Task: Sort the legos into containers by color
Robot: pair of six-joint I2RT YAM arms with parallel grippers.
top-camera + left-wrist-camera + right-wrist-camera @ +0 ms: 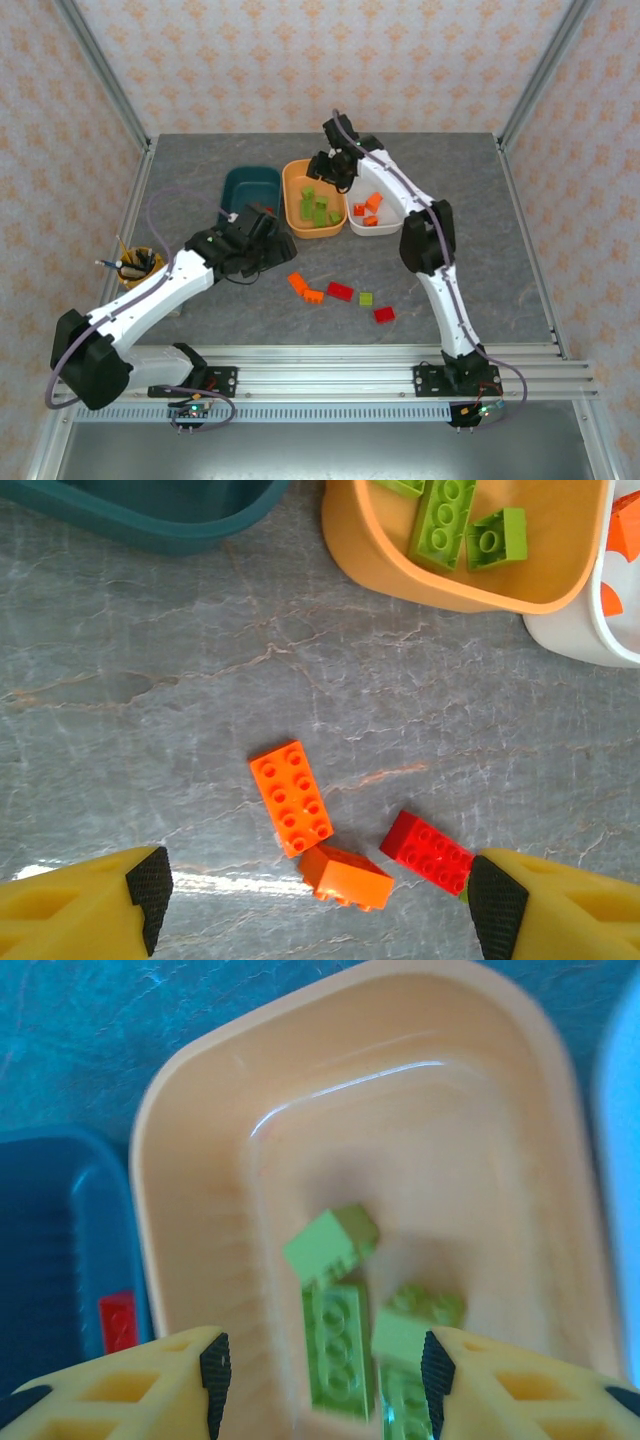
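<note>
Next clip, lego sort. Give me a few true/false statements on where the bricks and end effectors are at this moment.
1. The orange tub holds lime green bricks. True.
2. The white tub holds red bricks. False: it holds orange bricks.
3. Five loose bricks lie on the table. True.
4. The left end effector grips an orange brick. False: it is open and empty above the loose bricks.
5. The right end effector hangs open over the orange tub. True.
</note>
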